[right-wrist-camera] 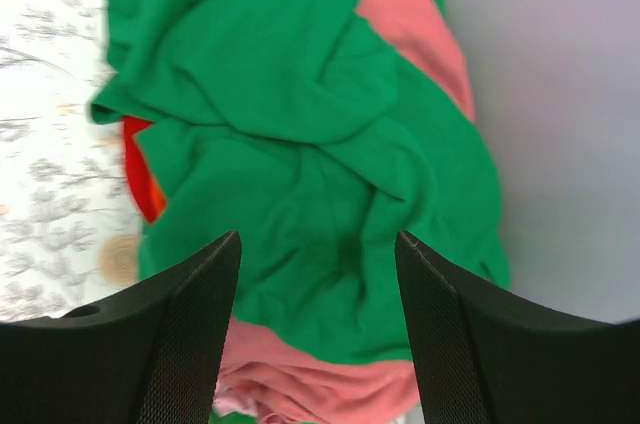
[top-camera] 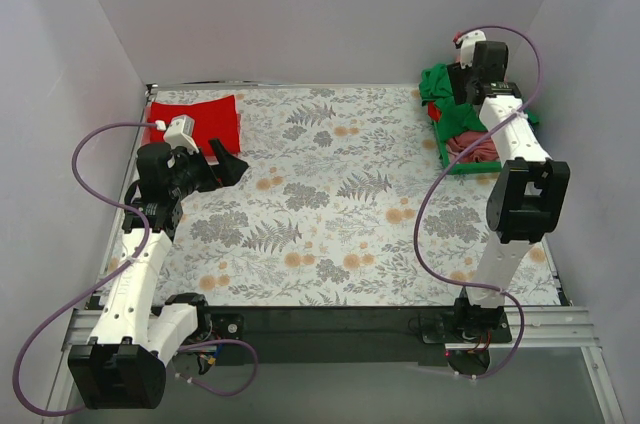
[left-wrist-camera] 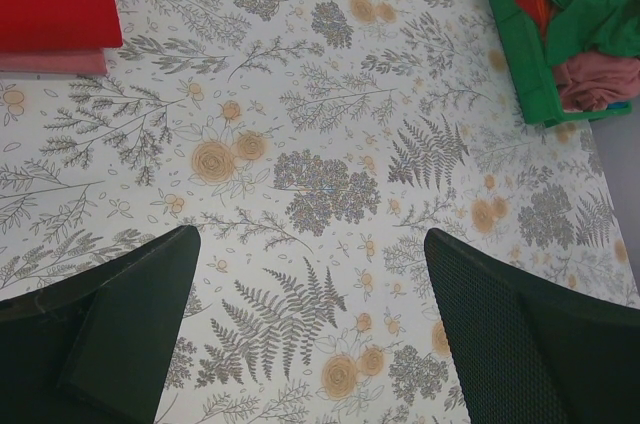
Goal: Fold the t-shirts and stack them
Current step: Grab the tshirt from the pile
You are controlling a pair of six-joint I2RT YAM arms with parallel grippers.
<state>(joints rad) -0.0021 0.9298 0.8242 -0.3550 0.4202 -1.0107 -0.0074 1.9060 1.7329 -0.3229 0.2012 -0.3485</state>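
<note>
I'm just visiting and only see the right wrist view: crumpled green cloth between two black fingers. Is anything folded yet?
Observer: Yes, a folded bright red t-shirt lies on a folded pink one at the far left corner of the floral table.
Operator: And the other arm?
Observer: The left gripper hovers open near that stack, holding nothing.
Operator: And on my side?
Observer: The crumpled green t-shirt is heaped in a green plastic basket.
</note>
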